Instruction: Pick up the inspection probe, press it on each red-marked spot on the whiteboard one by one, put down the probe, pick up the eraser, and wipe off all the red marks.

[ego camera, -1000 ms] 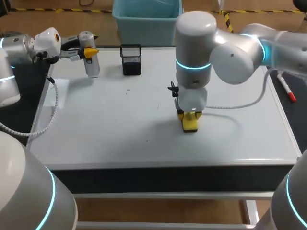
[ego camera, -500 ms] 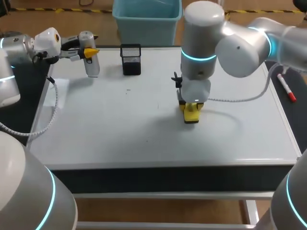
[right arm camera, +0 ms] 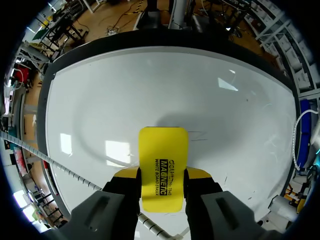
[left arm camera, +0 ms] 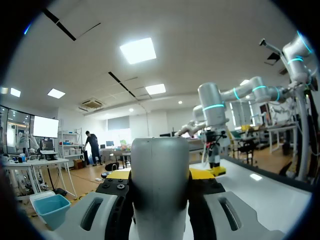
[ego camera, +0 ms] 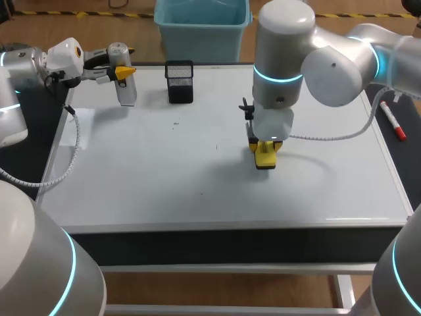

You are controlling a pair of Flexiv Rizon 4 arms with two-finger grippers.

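The yellow eraser [ego camera: 264, 158] hangs a little above the whiteboard [ego camera: 151, 171], right of its middle, and my right gripper [ego camera: 263, 149] is shut on it from above. The right wrist view has the eraser [right arm camera: 163, 160] clamped between both yellow-tipped fingers, with faint thin strokes on the board beside it. No red marks show; only a few tiny dark specks [ego camera: 175, 123] dot the board. The grey cylindrical probe [ego camera: 125, 84] hangs at the board's far left corner, my left gripper [ego camera: 122, 70] shut on it. From the left wrist, the probe [left arm camera: 160, 180] fills the gap between the fingers.
A black mesh pen holder [ego camera: 179, 81] stands at the board's far edge, just right of the probe. A red marker [ego camera: 392, 121] lies off the board's right edge. A white sheet [ego camera: 77, 125] lies at the left edge.
My right arm has lifted the eraser and moved it a little to the right and away from me. The left arm and the probe have stayed put.
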